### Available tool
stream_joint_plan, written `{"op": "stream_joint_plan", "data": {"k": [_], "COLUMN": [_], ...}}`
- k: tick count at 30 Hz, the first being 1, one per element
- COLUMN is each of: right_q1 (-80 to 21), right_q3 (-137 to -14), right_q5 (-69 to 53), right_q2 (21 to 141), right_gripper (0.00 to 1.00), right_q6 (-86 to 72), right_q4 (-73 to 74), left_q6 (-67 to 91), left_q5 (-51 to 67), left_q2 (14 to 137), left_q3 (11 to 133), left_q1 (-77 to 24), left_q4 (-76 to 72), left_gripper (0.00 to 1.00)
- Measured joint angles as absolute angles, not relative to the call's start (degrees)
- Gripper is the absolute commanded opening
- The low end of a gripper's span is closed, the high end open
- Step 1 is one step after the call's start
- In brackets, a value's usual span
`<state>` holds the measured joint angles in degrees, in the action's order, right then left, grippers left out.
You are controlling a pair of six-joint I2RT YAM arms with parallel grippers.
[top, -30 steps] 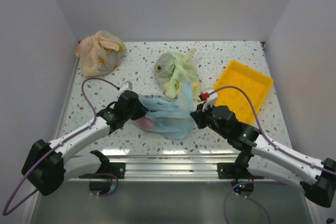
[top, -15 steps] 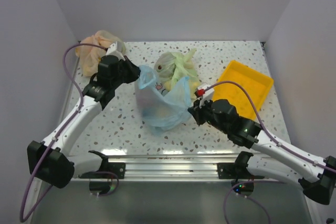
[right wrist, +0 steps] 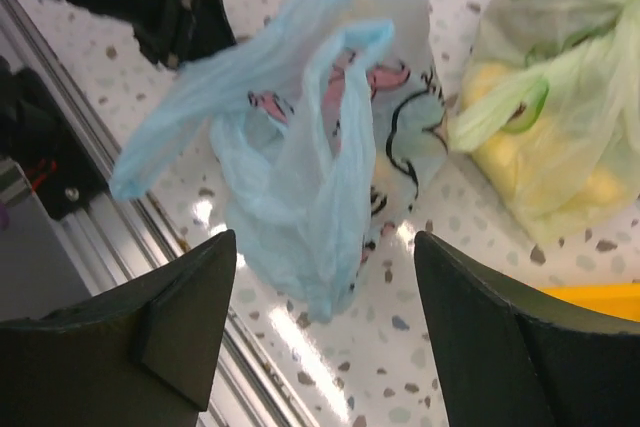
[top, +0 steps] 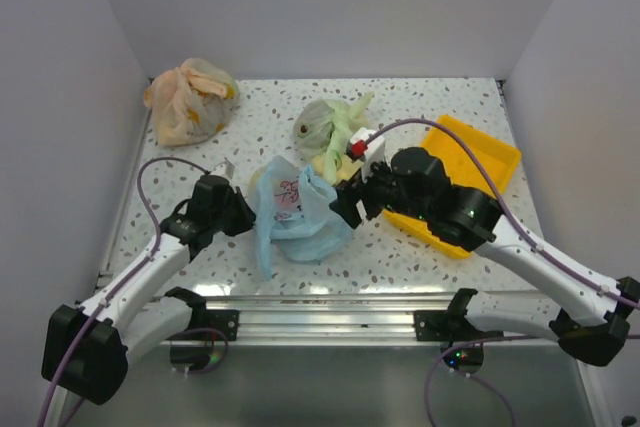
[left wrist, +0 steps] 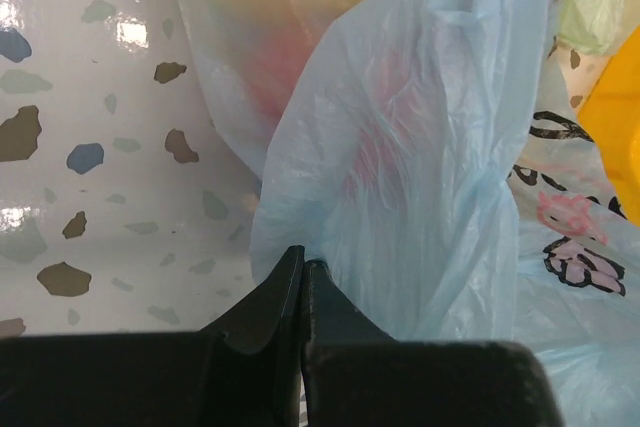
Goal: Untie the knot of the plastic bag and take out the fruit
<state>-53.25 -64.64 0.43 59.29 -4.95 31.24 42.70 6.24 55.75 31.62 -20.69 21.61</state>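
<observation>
While the left hand (left wrist: pixel 303 262) pinches the thin, crinkly plastic bag (left wrist: pixel 420 197), the right hand (right wrist: pixel 322 247) hangs spread.

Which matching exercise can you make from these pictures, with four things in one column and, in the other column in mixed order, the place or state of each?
Column one:
1. left pincer
2. right pincer
3. orange bag
4. yellow tray

Column two:
A. in the far left corner of the table
B. open, above the plastic bag
C. partly under the right arm
D. shut on a fold of the plastic bag

Pairs: 1-D, 2-B, 3-A, 4-C
</observation>
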Motion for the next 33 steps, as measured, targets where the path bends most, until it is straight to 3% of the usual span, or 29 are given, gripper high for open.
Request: {"op": "stream_joint_plan", "data": {"k": [6, 9, 16, 24, 26, 28, 31, 33], "right_q1": [-53.25, -53.54, -57.54, -58.96, -59.37, -59.70, -59.96, -60.01], "right_q3": [-77.65, -77.95, -66.78, -56.73, -56.73, -56.86, -58.30, -61.30], "right_q5": [-0.12, -1.87, -7.68, -12.53, -12.43, -11.86, -9.67, -7.55], "right_q2": [71.31, 78.65, 86.65, 86.63, 86.50, 85.69, 82.21, 79.59], "right_gripper": [0.74, 0.62, 0.37, 0.28, 0.37, 0.56, 0.76, 0.83], "right_q6": [-4.93, -5.23, -3.42, -1.52, -1.52, -1.89, -2.81, -3.31], "right_q4": [29.39, 28.18, 29.61, 37.60, 38.13, 38.17, 38.46, 38.17], "left_q6": [42.35, 42.35, 42.46, 43.97, 44.47, 44.60, 44.21, 43.62], "left_q5": [6.46, 6.46, 4.12, 1.78, 2.50, 4.10, 6.66, 7.77], "left_q2": [53.19, 53.19, 54.94, 63.79, 65.10, 65.73, 65.65, 65.25], "left_q3": [31.62, 31.62, 33.71, 41.41, 41.74, 41.74, 41.74, 41.60], "left_q1": [-20.69, -20.69, -20.69, -16.53, -14.76, -14.11, -14.11, -14.11], "left_q4": [21.74, 21.78, 21.93, 18.44, 17.19, 16.67, 16.34, 16.38], "left_gripper": [0.00, 0.00, 0.00, 0.00, 0.00, 0.00, 0.00, 0.00]}}
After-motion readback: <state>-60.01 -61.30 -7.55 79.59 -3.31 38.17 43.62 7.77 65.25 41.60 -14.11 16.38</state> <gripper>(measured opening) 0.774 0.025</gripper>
